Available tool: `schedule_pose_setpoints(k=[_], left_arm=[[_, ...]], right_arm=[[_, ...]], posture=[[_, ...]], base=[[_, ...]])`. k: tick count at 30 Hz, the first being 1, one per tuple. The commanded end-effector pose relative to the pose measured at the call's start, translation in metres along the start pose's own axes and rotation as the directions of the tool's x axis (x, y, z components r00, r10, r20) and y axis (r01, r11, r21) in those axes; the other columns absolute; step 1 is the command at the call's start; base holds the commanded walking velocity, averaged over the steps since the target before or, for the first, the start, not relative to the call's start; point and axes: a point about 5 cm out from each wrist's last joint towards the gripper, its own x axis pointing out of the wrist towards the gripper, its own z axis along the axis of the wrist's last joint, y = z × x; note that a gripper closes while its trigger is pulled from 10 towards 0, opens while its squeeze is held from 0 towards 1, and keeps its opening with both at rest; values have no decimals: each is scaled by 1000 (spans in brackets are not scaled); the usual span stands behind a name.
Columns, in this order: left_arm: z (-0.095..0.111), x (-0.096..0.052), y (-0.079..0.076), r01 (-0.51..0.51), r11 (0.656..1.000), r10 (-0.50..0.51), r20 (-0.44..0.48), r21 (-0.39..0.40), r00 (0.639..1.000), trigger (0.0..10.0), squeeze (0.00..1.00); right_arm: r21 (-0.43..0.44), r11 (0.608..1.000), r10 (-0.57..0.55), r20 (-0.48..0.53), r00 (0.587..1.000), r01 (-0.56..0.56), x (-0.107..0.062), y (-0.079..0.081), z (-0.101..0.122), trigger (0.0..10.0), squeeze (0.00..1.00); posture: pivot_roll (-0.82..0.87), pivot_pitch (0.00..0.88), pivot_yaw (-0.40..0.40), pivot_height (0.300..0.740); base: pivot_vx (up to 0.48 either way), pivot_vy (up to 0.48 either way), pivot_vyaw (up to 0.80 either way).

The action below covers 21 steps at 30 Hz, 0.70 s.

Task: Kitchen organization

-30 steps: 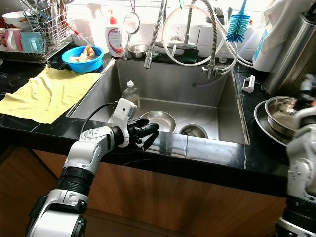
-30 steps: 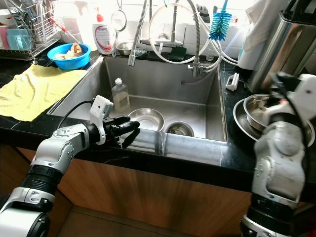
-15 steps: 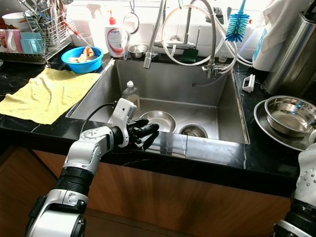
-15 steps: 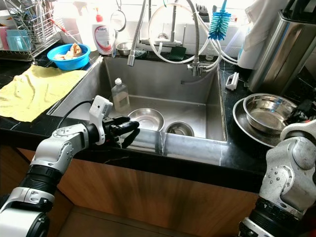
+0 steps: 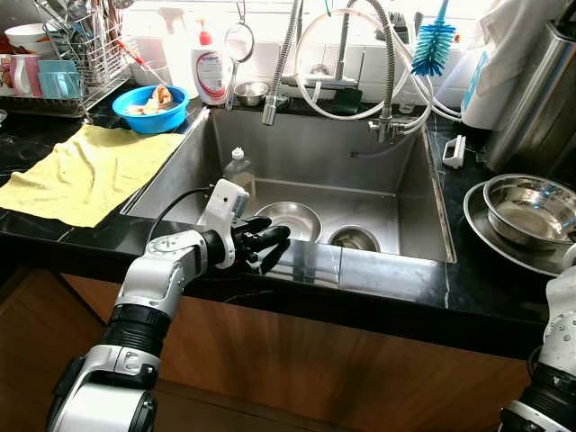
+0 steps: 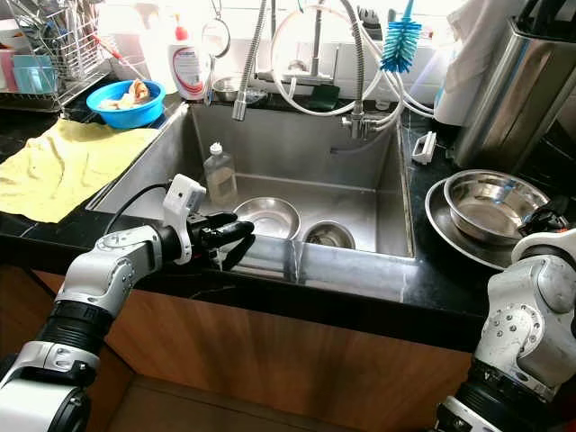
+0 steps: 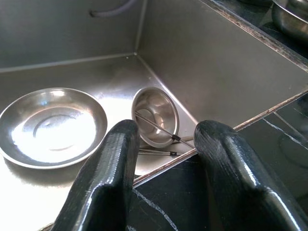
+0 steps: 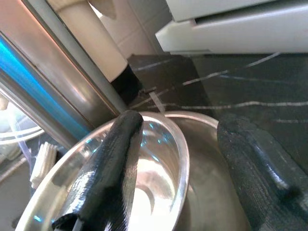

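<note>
right gripper (image 8: 192, 178) hanging open over a steel bowl (image 8: 159, 183), black counter (image 8: 240, 82) showing behind, fingers sitting apart

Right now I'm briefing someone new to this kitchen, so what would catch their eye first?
Likely the steel sink in the middle, with two bowls and a bottle on its floor and hoses looped above. The left gripper hovers open at its front edge. Bright colours draw next: the yellow cloth on the left counter and the blue brush at the back.

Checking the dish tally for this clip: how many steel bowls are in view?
4: two bowls on the sink floor, one small bowl behind the sink, one large bowl right of it. Others may be hidden.
</note>
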Motion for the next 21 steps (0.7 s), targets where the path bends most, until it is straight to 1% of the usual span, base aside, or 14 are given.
schedule_pose_setpoints(k=[1,6,17,21], left_arm=[[-24,-2,2,-19,998,14,-93,-55,996,10000,0],[-24,-3,3,-23,998,17,-92,-55,996,10000,0],[-23,-3,4,-27,998,22,-91,-55,996,10000,0],[-23,-3,4,-28,998,23,-91,-54,996,10000,0]], right_arm=[[-2,1000,-29,-49,998,29,2,-5,-8,10000,0],[-13,1000,-19,-71,997,18,2,-3,-11,10000,0],[-15,1000,-11,-89,996,10,2,0,-14,10000,0],[-12,1000,8,-105,994,-9,2,3,-17,10000,0]], posture=[[-86,0,-8,740],[-87,0,-9,740],[-84,0,-9,740],[-84,0,-8,740]], base=[[0,0,0],[0,0,0],[0,0,0],[0,0,0]])
